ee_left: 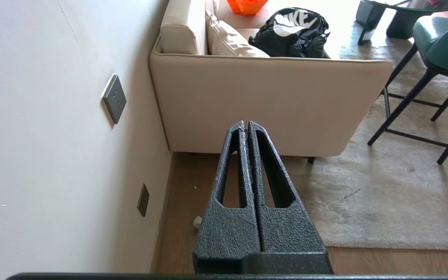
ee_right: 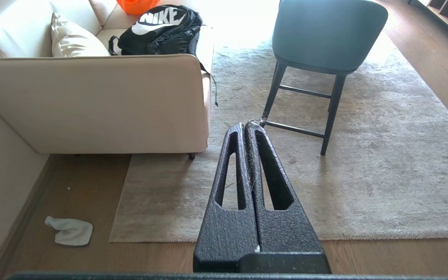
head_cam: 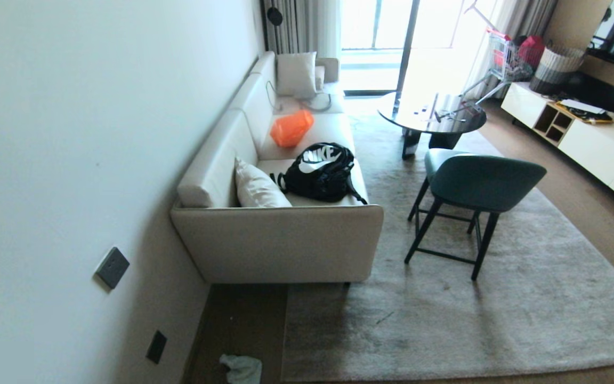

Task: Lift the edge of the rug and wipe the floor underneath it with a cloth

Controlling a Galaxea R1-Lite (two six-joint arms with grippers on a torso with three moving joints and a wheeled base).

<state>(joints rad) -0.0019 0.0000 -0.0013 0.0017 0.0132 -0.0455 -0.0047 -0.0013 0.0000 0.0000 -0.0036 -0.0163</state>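
Cloth (ee_right: 69, 231) on floor (ee_right: 91, 256), well apart from right end effector (ee_right: 249, 124)

rug edge (ee_right: 216, 235): grey-beige plush, laid flat, corner square | floor (ee_right: 91, 182): brown wood-grain planks, seen bare beside rug | cloth (ee_right: 70, 231): pale, crumpled, laid on floor near rug corner, apart

Neither arm appears in the head view. Left gripper (ee_left: 247, 125) — black, textured, wedge-shaped fingers with long slots — seen from its own wrist camera: the two fingers are pressed together along their full length, tips meeting, nothing between them. It hangs in the air, touching nothing. Right gripper (ee_right: 248, 126) — same black slotted fingers, likewise closed tip to tip, holding nothing. A few thin fibres cling near its tips.
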